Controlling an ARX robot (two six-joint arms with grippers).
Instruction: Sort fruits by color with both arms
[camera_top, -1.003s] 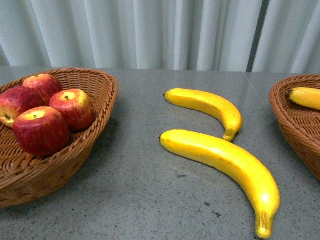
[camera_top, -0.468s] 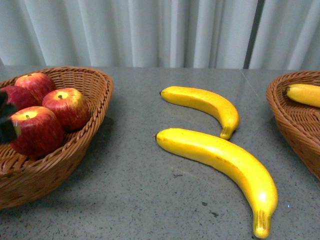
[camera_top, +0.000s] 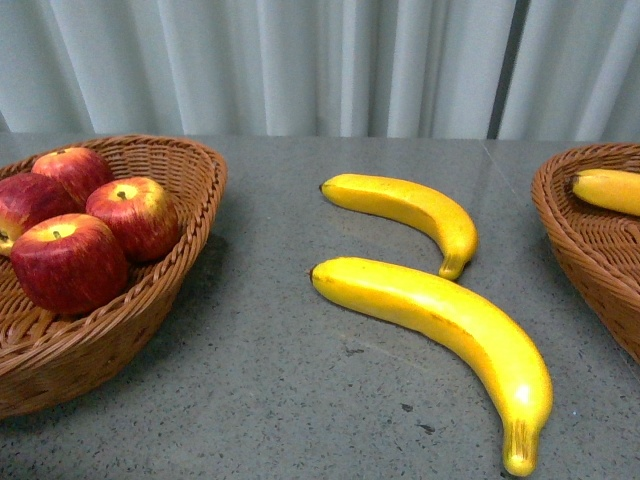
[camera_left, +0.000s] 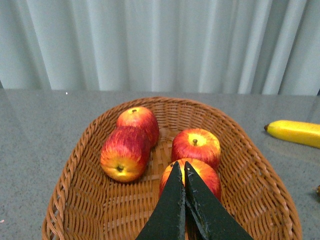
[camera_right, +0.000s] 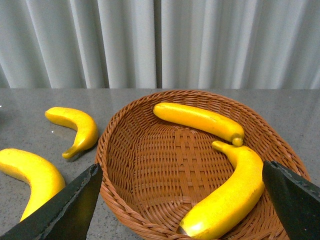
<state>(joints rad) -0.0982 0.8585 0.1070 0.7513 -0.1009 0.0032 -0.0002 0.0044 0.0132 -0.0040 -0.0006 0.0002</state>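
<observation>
Sorting stands part-complete: four apples (camera_top: 70, 262) in left basket (camera_top: 130, 320), two bananas (camera_right: 197, 119) in right basket (camera_right: 165, 150), two loose bananas (camera_top: 440, 310) outstanding on counter (camera_top: 270, 380) between them; left tool (camera_left: 181, 165) pressed together, empty, over the apples; right tool (camera_right: 180, 167) spread wide, empty, over right basket.

I see red apples (camera_top: 68, 262) streaked yellow, bright yellow bananas (camera_top: 440, 320), tan woven baskets (camera_top: 150, 315), a speckled grey bench (camera_top: 270, 400), and a seemingly plain black left claw (camera_left: 179, 165).
</observation>
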